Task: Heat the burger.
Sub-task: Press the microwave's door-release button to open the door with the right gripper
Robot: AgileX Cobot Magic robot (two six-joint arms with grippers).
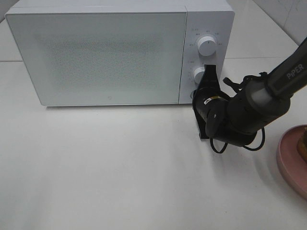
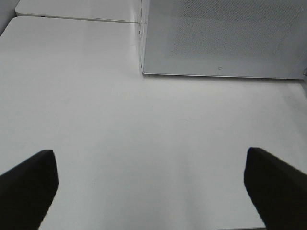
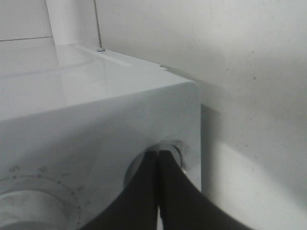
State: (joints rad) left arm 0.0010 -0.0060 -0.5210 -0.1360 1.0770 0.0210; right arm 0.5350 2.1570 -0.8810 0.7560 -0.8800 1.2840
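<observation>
The burger (image 1: pixel 303 145) shows only as a brown sliver on a pink plate (image 1: pixel 289 163) at the right edge of the exterior high view. The white microwave (image 1: pixel 96 52) stands at the back with its door closed. My right gripper (image 1: pixel 200 93) is shut, its tips against the round button (image 3: pixel 168 146) low on the control panel, below the two knobs (image 1: pixel 206 45). In the right wrist view the right gripper (image 3: pixel 158 155) has its jaws pressed together on that button. My left gripper (image 2: pixel 151 191) is open and empty above bare table, facing the microwave's front (image 2: pixel 220 38).
The white table (image 1: pixel 120 167) stretches in front of the microwave. The right arm (image 1: pixel 268 93) reaches in from the right edge, with cables looped under its wrist. A tiled wall (image 1: pixel 292 14) lies at the back right.
</observation>
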